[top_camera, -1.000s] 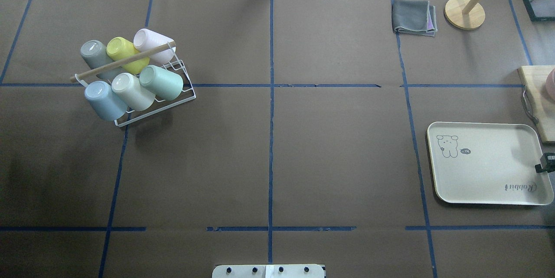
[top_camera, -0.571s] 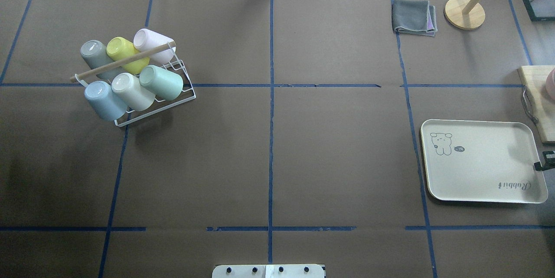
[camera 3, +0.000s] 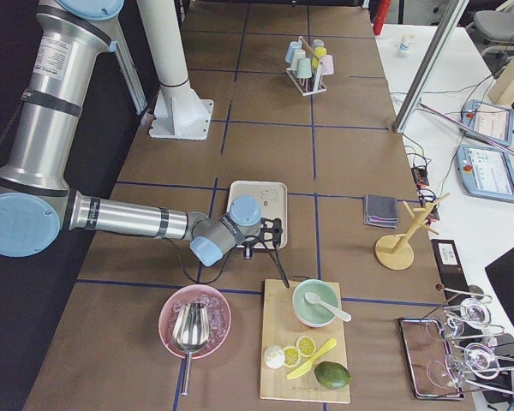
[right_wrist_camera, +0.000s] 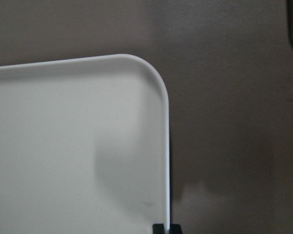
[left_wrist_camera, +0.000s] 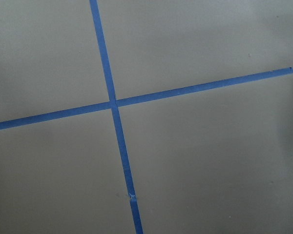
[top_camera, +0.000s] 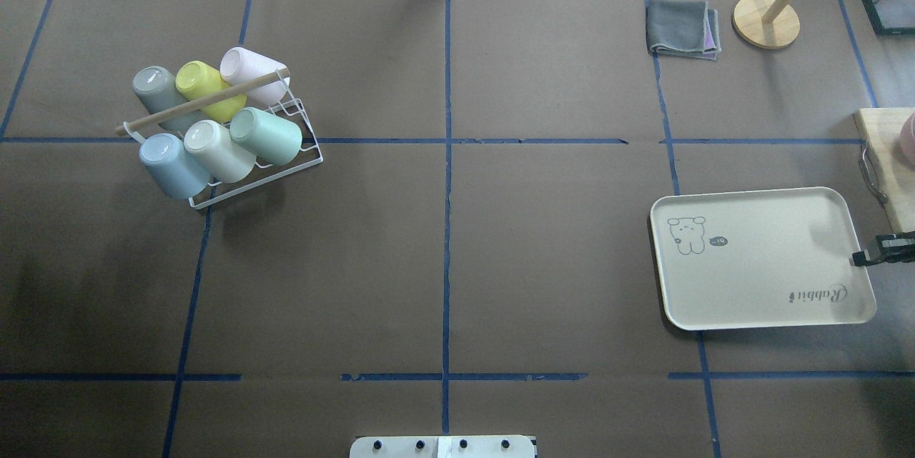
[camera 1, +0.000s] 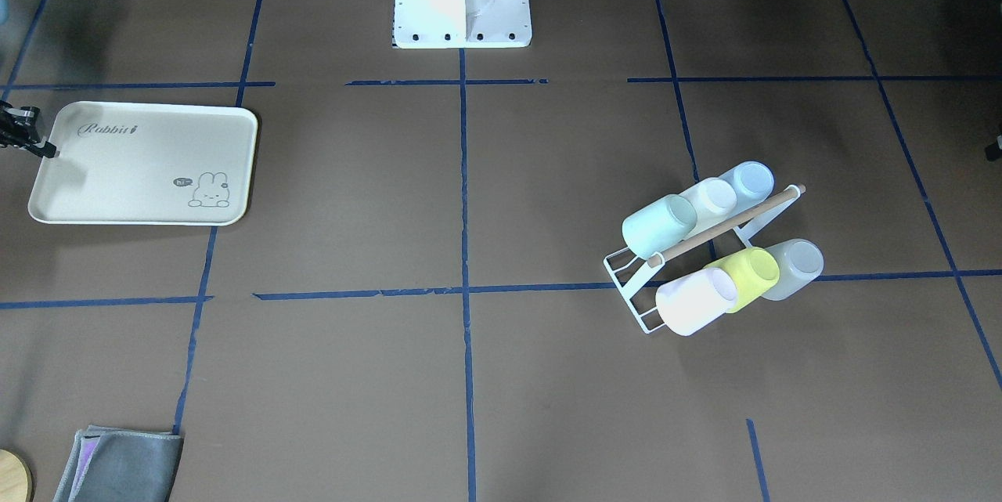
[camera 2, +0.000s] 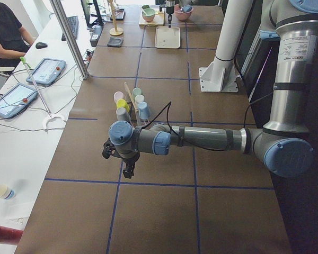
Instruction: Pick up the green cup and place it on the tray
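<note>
The green cup (top_camera: 266, 135) lies tilted in a white wire rack (top_camera: 306, 153) at the table's left, next to a cream cup and a light blue cup; it also shows in the front view (camera 1: 659, 225). The cream tray (top_camera: 779, 301) with the rabbit drawing sits far to the right, slightly turned. My right gripper (top_camera: 858, 259) is shut on the tray's right rim; its fingertips (right_wrist_camera: 159, 227) straddle the rim (right_wrist_camera: 167, 146) in the right wrist view. My left gripper (camera 2: 129, 170) hangs over bare table, far from the rack; I cannot tell its state.
Yellow, grey and pink cups fill the rack's back row under a wooden dowel (top_camera: 204, 101). A folded grey cloth (top_camera: 683, 29) and a wooden stand (top_camera: 765, 21) sit at the back right. A cutting board (top_camera: 886, 158) lies just beyond the tray.
The tray has been lifted at its held end, moved left and turned slightly, with my right gripper holding its right rim and moving with it. The cups and rack have not moved.
</note>
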`<state>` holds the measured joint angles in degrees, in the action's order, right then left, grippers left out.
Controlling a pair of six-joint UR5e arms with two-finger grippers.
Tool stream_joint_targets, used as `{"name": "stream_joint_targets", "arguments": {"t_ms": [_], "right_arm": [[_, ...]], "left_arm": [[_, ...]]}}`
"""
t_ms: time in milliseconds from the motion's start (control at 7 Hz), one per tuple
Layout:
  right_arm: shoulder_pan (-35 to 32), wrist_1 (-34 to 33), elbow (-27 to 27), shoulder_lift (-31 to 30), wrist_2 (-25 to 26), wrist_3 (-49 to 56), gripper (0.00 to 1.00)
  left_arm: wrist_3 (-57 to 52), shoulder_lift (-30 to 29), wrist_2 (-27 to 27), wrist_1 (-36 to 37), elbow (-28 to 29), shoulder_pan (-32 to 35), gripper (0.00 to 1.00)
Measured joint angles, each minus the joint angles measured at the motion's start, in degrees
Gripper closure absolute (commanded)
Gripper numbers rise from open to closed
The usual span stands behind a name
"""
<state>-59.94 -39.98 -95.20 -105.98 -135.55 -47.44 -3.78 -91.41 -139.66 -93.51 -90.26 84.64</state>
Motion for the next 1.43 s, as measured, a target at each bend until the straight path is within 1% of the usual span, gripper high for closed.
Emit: {"name": "stream_joint_targets", "arguments": {"t_ms": [143, 286, 429, 571, 714, 857, 1000, 1143, 1429], "right_arm": [[0.09, 0.16, -1.57, 2.33, -1.86, -3.45, 1.00], [0.37, 0.15, -2.26, 5.95, -3.81, -8.01, 1.00], [1.47, 0.00, -2.54, 9.97, -5.25, -12.17, 1.00], [3.91, -0.31, -2.52, 14.12, -5.56, -16.53, 1.00], [7.87, -0.60, -2.32, 18.62, -4.41, -22.14, 1.00], [11.98, -1.73, -2.23, 22.61, -1.84, -26.99, 1.00], [15.23, -5.54, -2.29, 26.68, 1.20, -29.75, 1.00], [18.02, -11.13, -2.37, 30.88, 4.31, -30.94, 1.00], [22.62, -18.24, -2.39, 35.41, 9.14, -31.50, 1.00]], "left_arm": [[-0.02, 0.00, 0.00, 0.00, 0.10, 0.00, 0.00], [-0.05, 0.00, 0.00, 0.00, 0.14, 0.00, 0.00], [-0.08, 0.00, 0.00, 0.00, 0.19, 0.00, 0.00], [-0.11, -0.02, 0.00, 0.00, 0.21, 0.00, 0.00], [-0.14, -0.09, 0.00, 0.00, 0.14, 0.00, 0.00], [-0.16, -0.14, 0.00, -0.05, 0.09, 0.00, 0.00], [-0.17, -0.14, 0.00, -0.52, 0.15, 0.00, 0.00], [-0.17, -0.12, 0.00, -1.34, 0.27, -0.02, 0.00], [-0.23, -0.10, 0.00, -2.00, 0.33, -0.11, 0.00]]}}
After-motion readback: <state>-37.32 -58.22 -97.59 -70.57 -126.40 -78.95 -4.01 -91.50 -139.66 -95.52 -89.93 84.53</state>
